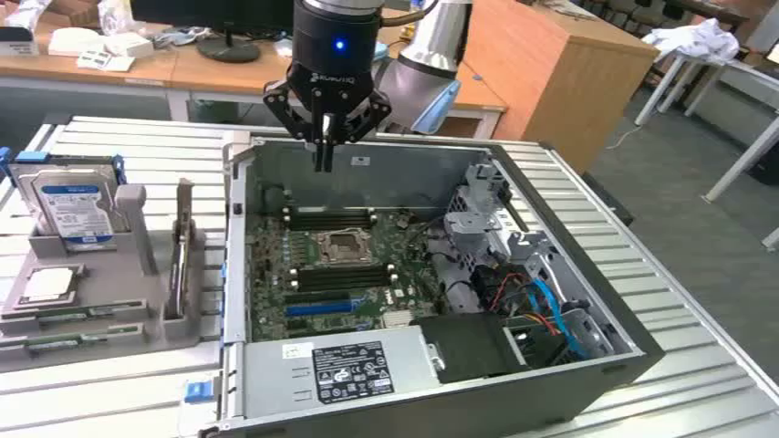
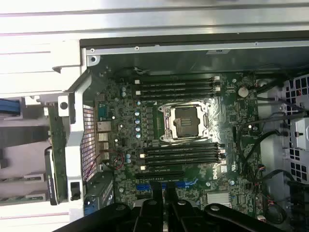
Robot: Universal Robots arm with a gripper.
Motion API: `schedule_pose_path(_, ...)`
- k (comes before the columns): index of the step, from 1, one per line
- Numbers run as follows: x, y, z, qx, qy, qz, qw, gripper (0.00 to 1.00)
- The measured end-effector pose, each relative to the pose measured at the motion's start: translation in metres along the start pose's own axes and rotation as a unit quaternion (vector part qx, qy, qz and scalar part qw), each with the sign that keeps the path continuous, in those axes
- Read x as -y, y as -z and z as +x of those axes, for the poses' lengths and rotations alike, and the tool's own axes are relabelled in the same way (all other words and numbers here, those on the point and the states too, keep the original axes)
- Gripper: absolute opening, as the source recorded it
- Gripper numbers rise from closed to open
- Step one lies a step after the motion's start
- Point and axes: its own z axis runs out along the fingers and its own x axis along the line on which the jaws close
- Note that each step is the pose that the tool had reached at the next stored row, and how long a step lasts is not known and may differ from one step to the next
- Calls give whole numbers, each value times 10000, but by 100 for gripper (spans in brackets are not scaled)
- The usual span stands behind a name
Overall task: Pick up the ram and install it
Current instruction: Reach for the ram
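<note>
Bench (image 1: 122,137), exterior view's left edge: the grey holder (image 1: 134,315) carries the hard drive (image 1: 79,208), the processor (image 1: 49,285) and the ram (image 1: 179,265), each in its own seat. You have the ram stood upright on its long edge in a slot. My judgement is that this leaves both flat faces free for a pinch from above. It looks like a thin, long, narrow board, green on the face in the wrist view and dark along its edge. The chips are too small to make out.

Middle of the bench: the computer case (image 1: 365,140) lies open side up, so the black memory slots (image 1: 338,276) face straight upward.

Your gripper (image 1: 324,162) hangs over the case's motherboard, well apart from the ram. Its fingers are drawn together with nothing between them. The pick is not yet made.
</note>
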Motion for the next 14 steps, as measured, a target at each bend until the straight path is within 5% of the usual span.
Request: schedule_pose_path(14, 0, 0, 0, 0, 0, 0, 10000, 17)
